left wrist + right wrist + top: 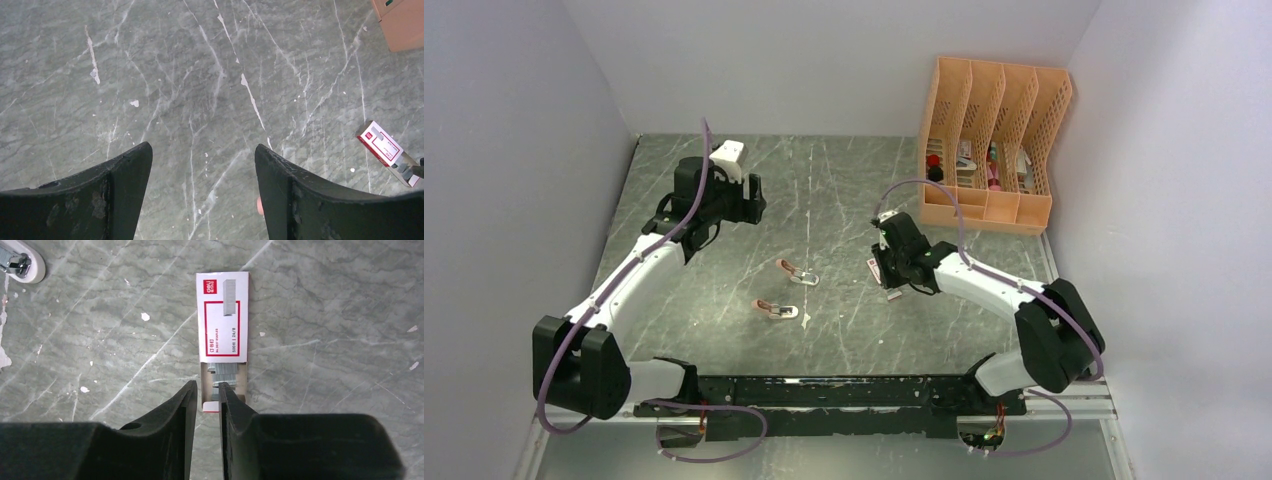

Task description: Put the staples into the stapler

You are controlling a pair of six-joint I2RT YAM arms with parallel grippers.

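Grey marbled table filled the booth, with an orange file rack at its far right corner. Near the right arm lay the staples, their tray slid partway out of the red-and-white box. The right gripper stood at the tray's open end, jaws part open, with no strip between them yet. The left gripper hung wide open and empty above bare table. A pink stapler and a second stapler lay apart from the box. I judged the job barely begun: a strip was yet to be lifted, seated and closed in.
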